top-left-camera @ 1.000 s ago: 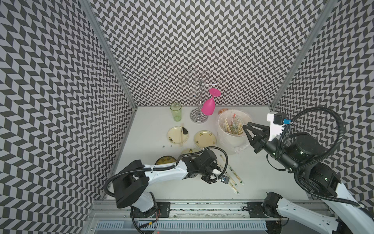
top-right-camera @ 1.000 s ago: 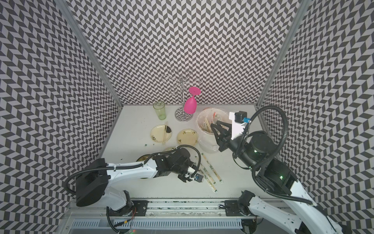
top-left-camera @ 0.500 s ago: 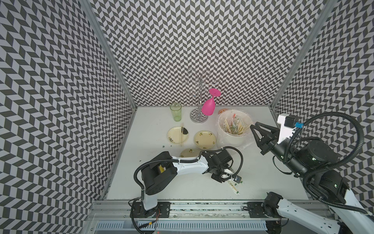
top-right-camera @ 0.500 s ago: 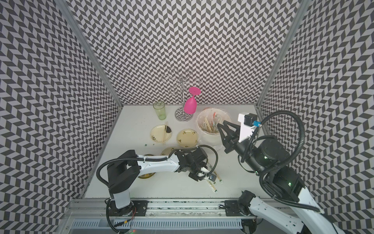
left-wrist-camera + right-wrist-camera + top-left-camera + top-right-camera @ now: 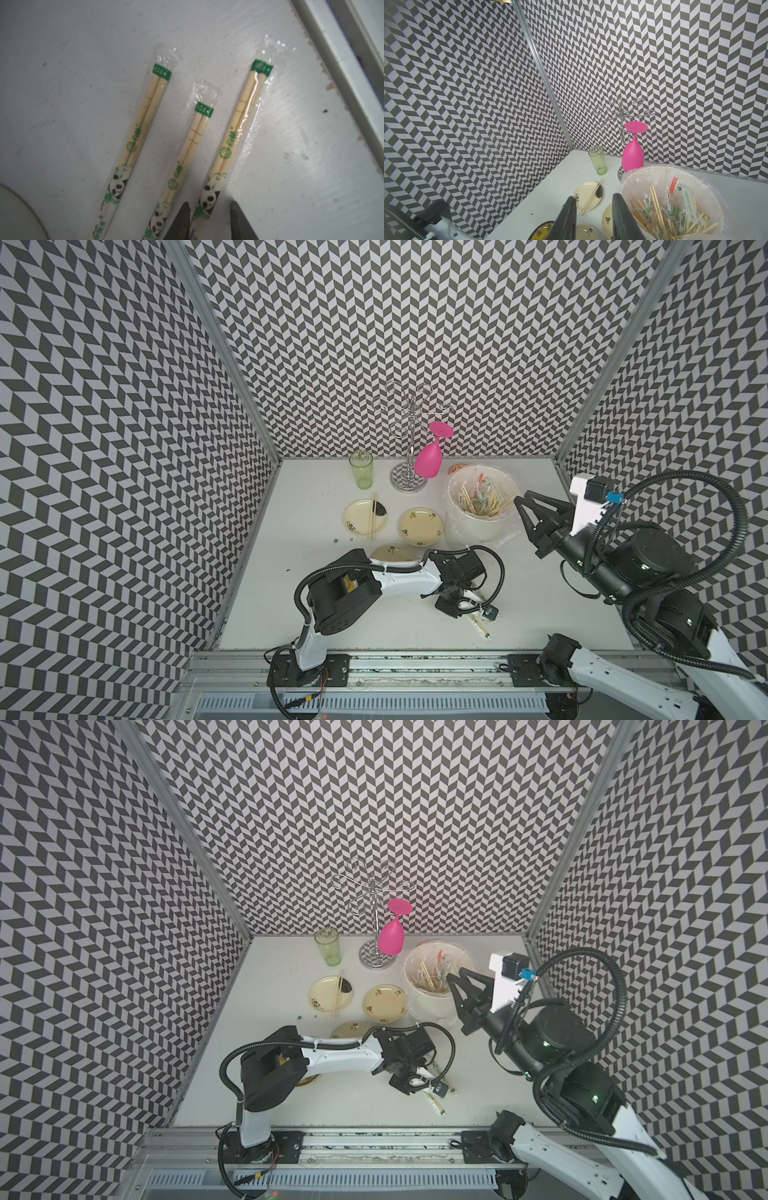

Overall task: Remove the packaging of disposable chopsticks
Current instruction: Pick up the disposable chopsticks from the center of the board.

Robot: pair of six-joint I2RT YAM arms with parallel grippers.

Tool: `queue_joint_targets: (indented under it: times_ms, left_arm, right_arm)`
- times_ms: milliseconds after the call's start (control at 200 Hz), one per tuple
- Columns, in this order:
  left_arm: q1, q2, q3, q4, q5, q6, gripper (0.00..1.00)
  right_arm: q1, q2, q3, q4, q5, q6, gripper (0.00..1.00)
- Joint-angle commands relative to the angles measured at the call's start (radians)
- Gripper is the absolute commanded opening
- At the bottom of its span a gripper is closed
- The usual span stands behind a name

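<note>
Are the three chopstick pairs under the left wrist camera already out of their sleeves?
No, all three pairs of chopsticks lie sealed inside clear panda-printed sleeves on the table.

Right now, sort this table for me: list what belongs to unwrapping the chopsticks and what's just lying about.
Job: packaging on three chopstick pairs; left gripper straddling one; white bucket holding wrappers.
Lying about: green tumbler; pink glass; wire rack; plates.

Upside-down pink goblet (image 5: pixel 428 460) hung on wire rack (image 5: pixel 400 482), beside green tumbler (image 5: pixel 360 469). Near white bucket (image 5: pixel 478 529), cream plates (image 5: pixel 420 526) on pale table (image 5: pixel 332 614).
</note>
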State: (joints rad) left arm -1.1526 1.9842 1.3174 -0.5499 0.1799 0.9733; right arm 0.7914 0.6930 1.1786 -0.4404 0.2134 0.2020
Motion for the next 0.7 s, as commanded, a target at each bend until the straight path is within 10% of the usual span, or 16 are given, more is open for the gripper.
queue_joint_targets:
  times_ms: [0,696]
  left_arm:
    - [-0.011,0.04,0.022,-0.059,-0.053,0.005,0.37]
    - [-0.01,0.022,0.05,-0.104,-0.023,-0.044,0.05]
  right_arm:
    - [0.001,0.001,-0.015,0.046,0.011,0.003,0.3]
    - [0.0,0.026,-0.017,0.074,-0.023,0.014,0.3]
